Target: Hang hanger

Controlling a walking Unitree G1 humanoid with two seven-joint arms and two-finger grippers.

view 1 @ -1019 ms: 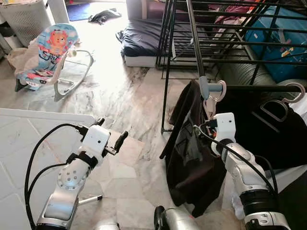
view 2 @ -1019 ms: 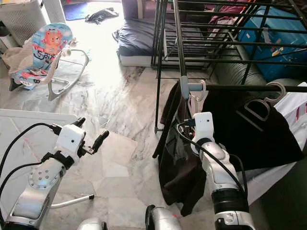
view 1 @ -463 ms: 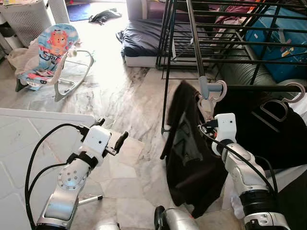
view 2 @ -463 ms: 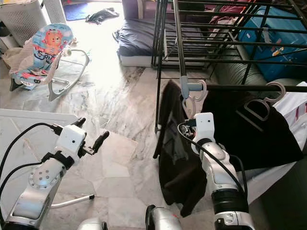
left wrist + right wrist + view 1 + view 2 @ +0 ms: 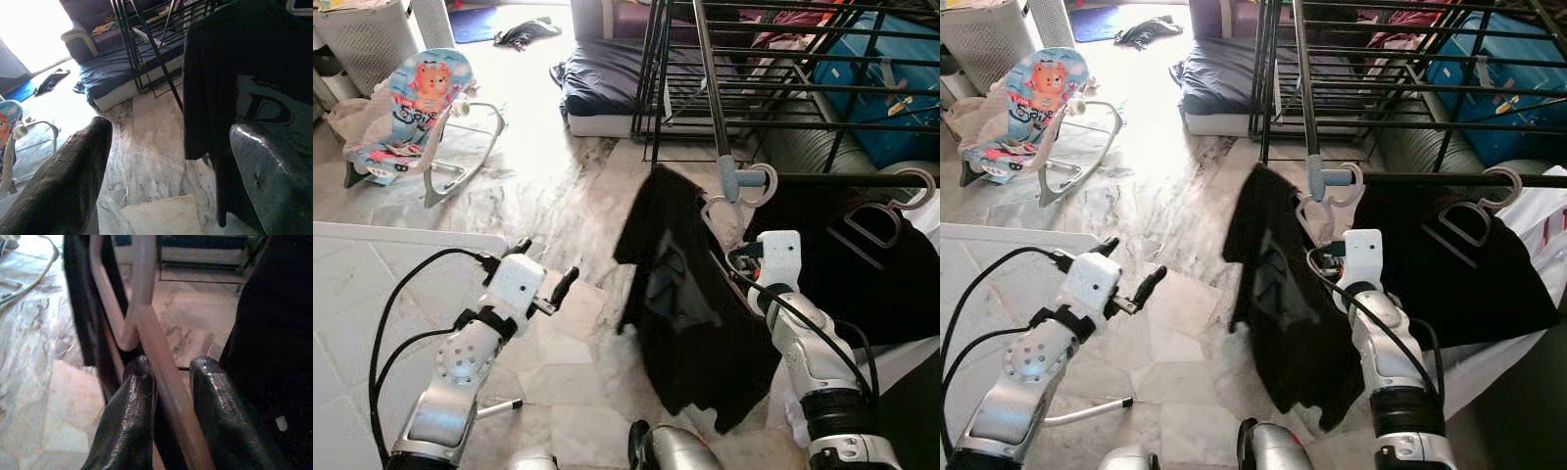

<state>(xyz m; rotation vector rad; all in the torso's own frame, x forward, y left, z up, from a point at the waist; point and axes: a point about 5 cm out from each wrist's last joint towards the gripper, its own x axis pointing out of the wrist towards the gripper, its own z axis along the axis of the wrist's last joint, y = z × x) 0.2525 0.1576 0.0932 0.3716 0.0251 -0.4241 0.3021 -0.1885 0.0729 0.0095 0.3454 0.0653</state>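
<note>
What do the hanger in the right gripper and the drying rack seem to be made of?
Hanger: smooth pinkish bar, thick and rounded, probably plastic, possibly painted wood. It sits between the right gripper fingers. Drying rack: thin dark rods, likely coated metal.

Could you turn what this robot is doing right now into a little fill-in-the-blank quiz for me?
1. The right gripper is open around a pink ____.
2. The garment on that hanger is ____ in colour.
3. The left gripper holds ____.
4. The baby bouncer stands on the robot's ____ side.

Missing words: hanger; black; nothing; left
</note>
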